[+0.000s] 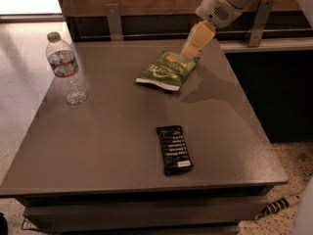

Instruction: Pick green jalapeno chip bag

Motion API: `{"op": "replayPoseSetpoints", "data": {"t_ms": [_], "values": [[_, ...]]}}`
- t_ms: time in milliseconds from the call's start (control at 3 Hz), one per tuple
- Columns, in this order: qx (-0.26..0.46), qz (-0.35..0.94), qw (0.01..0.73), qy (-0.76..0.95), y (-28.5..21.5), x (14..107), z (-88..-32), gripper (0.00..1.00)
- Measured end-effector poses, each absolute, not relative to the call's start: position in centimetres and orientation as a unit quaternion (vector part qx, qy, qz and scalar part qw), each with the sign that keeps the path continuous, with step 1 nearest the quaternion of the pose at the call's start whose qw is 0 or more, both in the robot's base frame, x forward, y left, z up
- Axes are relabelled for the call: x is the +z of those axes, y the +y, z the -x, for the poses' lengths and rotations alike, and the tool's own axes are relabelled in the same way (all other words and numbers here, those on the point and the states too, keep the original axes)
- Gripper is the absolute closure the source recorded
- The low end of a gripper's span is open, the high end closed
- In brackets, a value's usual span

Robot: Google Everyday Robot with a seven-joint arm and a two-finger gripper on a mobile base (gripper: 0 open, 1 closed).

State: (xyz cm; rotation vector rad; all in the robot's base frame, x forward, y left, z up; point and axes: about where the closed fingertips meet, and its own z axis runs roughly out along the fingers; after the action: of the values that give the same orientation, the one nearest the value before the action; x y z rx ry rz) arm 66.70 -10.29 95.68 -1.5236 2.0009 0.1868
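Observation:
The green jalapeno chip bag (167, 70) lies flat on the grey table (112, 131), toward the far middle. It is crinkly green with white lettering and a small red logo. My gripper (191, 47) hangs from the arm at the top right. Its pale fingers point down and to the left, with the tips just above the bag's far right corner. The gripper holds nothing.
A clear plastic water bottle (66, 68) stands upright at the table's far left. A black rectangular bar wrapper (174, 149) lies near the front middle. A wooden wall with metal brackets (114, 19) runs behind the table. A dark cabinet (279, 92) stands to the right.

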Motion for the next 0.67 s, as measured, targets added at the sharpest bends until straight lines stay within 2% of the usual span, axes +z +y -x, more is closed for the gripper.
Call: {"op": "replayPoseSetpoints", "data": {"t_ms": [333, 667], "values": [[0.129, 0.564, 0.308, 0.755, -8.95, 92.08, -69.13, 0.0], [0.131, 0.564, 0.308, 0.755, -8.86, 91.92, -69.22, 0.0]]}}
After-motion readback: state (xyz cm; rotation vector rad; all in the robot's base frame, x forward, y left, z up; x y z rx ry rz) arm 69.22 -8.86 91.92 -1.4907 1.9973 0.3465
